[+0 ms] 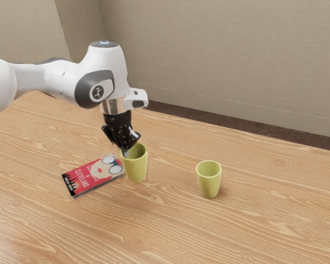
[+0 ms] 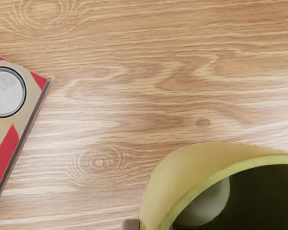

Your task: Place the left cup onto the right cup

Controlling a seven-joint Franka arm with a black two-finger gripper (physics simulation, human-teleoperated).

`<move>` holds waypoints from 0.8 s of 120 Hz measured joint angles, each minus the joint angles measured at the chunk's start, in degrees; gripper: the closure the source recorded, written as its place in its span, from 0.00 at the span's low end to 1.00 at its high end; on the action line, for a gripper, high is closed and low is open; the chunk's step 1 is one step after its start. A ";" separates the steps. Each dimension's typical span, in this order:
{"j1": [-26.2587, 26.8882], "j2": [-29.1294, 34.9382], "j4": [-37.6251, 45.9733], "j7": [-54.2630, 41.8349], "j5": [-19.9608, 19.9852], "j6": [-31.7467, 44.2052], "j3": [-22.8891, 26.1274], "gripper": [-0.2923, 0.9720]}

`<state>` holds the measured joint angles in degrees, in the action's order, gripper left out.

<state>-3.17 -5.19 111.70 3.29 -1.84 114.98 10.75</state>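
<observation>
Hand [image 1: 127, 144] hovering at left cup [image 1: 134, 163] rim, grip unreadable; right cup [image 1: 209, 179] standing well apart, toward exterior view's right.

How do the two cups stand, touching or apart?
Apart. The exterior view shows a strip of bare table between the left cup and the right cup.

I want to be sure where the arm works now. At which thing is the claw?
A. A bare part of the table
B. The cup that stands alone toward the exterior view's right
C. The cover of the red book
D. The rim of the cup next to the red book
D: in the exterior view the claw is at the rim of the green cup beside the red book, and the other cup stands apart from it.
</observation>
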 joint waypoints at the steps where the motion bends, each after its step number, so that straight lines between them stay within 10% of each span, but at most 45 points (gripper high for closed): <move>1: 0.06 -0.34 -0.64 0.01 -0.06 -0.25 0.00 0.85; 96: 14.83 -24.13 -40.93 0.20 -4.90 -17.05 0.02 0.85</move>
<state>11.66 -29.32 70.77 3.49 -6.74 97.93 10.78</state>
